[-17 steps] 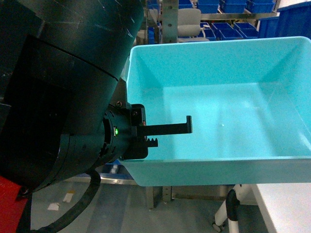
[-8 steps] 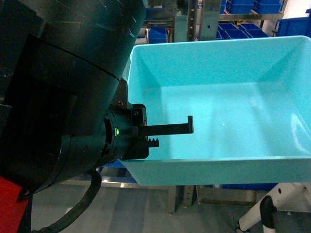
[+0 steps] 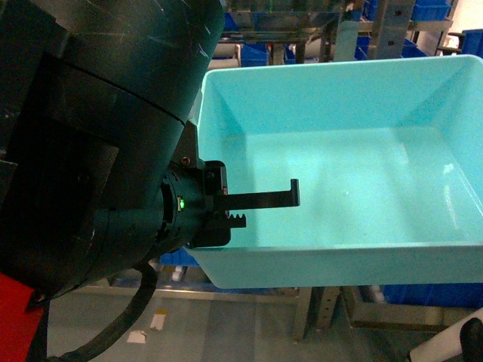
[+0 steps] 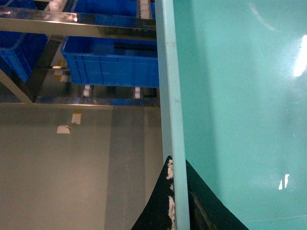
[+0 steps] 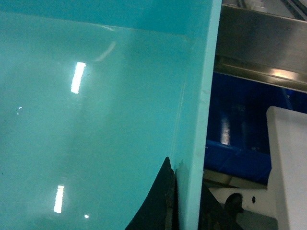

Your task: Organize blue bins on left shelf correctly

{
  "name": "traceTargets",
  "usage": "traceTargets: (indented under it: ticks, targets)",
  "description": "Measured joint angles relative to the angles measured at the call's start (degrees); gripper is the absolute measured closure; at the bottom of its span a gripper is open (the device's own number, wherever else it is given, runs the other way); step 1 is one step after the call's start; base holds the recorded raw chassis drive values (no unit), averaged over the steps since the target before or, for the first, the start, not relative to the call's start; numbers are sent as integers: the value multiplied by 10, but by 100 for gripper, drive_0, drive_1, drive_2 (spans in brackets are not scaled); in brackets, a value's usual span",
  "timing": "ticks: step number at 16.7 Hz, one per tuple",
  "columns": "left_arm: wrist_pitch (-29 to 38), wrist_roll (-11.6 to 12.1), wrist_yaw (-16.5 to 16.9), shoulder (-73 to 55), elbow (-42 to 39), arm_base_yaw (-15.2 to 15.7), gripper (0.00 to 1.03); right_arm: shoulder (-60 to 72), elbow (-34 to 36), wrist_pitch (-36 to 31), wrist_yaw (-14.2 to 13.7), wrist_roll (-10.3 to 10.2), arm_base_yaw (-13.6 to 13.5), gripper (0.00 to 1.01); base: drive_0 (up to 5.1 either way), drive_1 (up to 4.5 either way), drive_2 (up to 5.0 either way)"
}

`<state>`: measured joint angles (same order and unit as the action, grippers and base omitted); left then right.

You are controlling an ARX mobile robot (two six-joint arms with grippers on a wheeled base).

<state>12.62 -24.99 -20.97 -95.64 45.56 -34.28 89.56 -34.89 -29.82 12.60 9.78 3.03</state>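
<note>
A light turquoise blue bin point(image 3: 355, 173) hangs in the air and fills most of the head view, empty inside. My left gripper point(image 3: 268, 207) is shut on its left wall, one finger inside and one outside. In the left wrist view the black fingers point(image 4: 158, 213) straddle the bin's thin rim point(image 4: 169, 96). My right gripper point(image 5: 188, 203) is shut on the opposite wall of the bin point(image 5: 96, 120); it is out of the head view. A steel rack with open rails point(image 4: 96, 28), which may be the left shelf, stands beyond the bin.
Royal-blue ribbed crates point(image 4: 112, 62) sit on the rack's low tier. Steel posts point(image 3: 377, 23) and more blue crates show behind the bin. A broad steel panel point(image 5: 259, 43) and a white frame point(image 5: 288, 158) lie to the right. Paper scraps point(image 4: 64, 128) lie on the grey floor.
The bin and left gripper stay fixed in the head view while the racks, posts and white leg behind them slide to the right.
</note>
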Motion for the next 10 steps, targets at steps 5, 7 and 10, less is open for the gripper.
traceTargets:
  ticks: [5, 7, 10]
  targets:
    - [-1, 0, 0, 0, 0, 0, 101, 0, 0, 2, 0, 0, 0, 99, -466, 383, 93]
    - [-1, 0, 0, 0, 0, 0, 101, 0, 0, 2, 0, 0, 0, 99, -473, 378, 75]
    - [-1, 0, 1, 0, 0, 0, 101, 0, 0, 2, 0, 0, 0, 99, -460, 394, 74]
